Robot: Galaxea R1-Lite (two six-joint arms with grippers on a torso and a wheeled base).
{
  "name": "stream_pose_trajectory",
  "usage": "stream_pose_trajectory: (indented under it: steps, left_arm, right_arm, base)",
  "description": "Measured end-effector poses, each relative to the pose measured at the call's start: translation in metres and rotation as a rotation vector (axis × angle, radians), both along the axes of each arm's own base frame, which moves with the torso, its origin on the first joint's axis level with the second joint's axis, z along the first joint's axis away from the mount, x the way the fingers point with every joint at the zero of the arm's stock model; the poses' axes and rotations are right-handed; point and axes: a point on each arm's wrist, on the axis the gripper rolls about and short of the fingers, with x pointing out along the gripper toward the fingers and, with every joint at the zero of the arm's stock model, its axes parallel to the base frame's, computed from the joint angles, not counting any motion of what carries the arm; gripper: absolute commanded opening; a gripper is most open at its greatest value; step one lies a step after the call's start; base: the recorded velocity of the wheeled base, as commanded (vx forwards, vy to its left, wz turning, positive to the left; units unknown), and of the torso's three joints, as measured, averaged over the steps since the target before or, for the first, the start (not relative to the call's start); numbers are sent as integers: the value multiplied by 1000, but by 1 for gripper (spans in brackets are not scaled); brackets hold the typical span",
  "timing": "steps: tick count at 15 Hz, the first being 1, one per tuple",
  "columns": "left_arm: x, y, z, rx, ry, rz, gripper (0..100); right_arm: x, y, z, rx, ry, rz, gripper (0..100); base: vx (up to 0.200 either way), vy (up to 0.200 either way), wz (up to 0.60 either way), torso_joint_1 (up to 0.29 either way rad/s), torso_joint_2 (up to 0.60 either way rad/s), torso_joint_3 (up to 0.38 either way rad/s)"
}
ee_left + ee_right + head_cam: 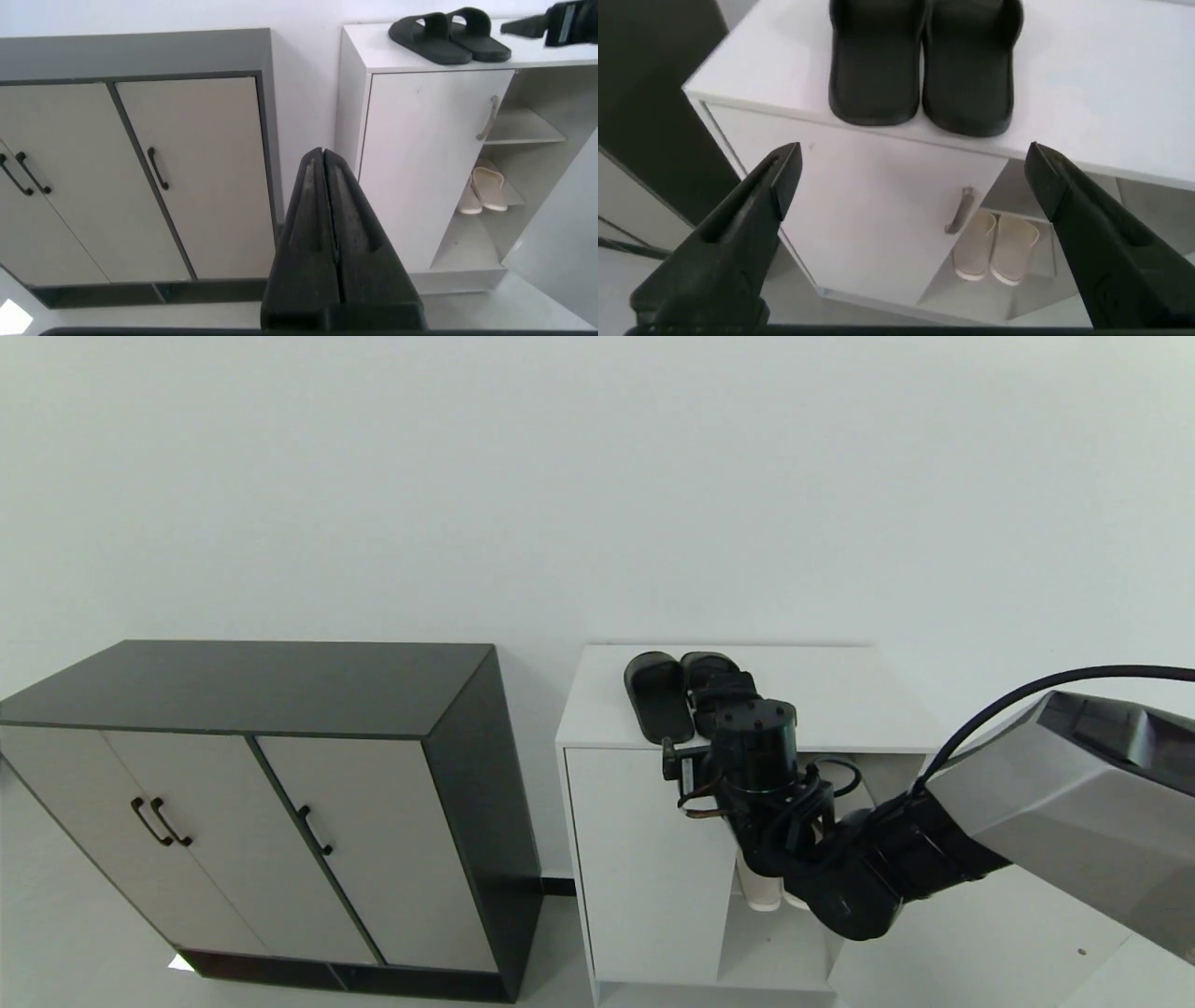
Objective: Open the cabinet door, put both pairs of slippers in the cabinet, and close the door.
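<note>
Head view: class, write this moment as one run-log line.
right gripper: open, before black slippers | black slippers: atop white cabinet | beige slippers: on inside shelf | left gripper: shut

White wall (597,476), dark sideboard (261,691), pale floor (37,915)

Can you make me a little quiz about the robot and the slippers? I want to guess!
1. True or false: the black slippers lie on top of the white cabinet.
2. Pick one: where are the pale slippers? A, on the floor. B, inside the white cabinet. C, on top of the white cabinet.
3. Fill the gap: the jaws of the right gripper are ____ (open or shut).

Key: 1 true. 2 B. 3 open.
</note>
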Motion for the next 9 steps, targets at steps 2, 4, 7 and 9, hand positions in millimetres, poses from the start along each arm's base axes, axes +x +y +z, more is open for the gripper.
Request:
stream_pose_trajectory:
  steps: [2, 4, 7, 9]
  left_arm:
    - [0, 0, 0, 0, 0, 0, 0]
    - [0, 0, 0, -1, 0, 0, 0]
    - [0, 0, 0, -3, 0, 0, 0]
    - [0, 0, 0, -3, 0, 0, 0]
  right_arm:
    - [1, 1, -6, -9, 10, 4, 100]
    - [4, 0, -11, -7, 9, -2, 100]
    - [9, -2, -15, -11, 13, -10, 100]
    - [9, -2, -17, -15, 16, -10, 100]
  base:
    - [200, 0, 0, 0, -5, 5]
    - [200, 0, 0, 5, 0, -2]
    - [200, 0, 0, 9, 2, 1]
    - [200, 0, 0, 2, 2, -2]
